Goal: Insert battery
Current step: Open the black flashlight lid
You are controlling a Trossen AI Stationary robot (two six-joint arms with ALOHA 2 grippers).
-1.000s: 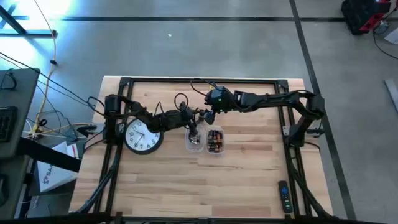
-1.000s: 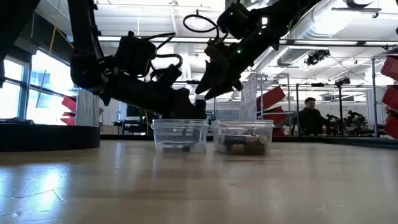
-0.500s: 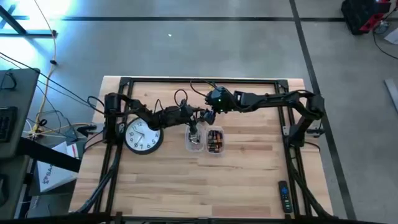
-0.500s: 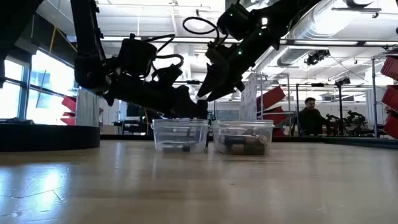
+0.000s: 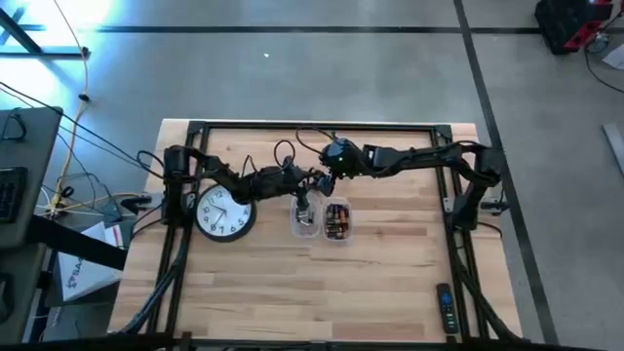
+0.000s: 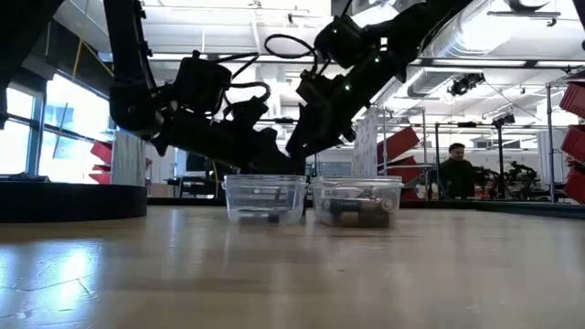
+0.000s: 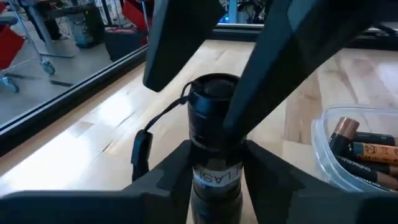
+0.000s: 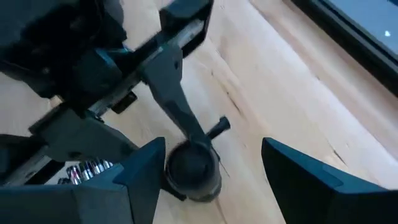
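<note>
**High view: right arm edges closer over held flashlight**

Wooden table below both arms. Left gripper pinching the flashlight upright, beside the battery tub. Right gripper spread wide, empty, now shifted slightly toward the left one since a second ago, straddling the flashlight's cap end. Likely lining up on that cap; no battery picked yet.

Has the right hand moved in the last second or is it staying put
Yes. In the high view the right hand has shifted slightly left along the table's far side, toward the flashlight held in the left hand, judged against the battery container.
</note>
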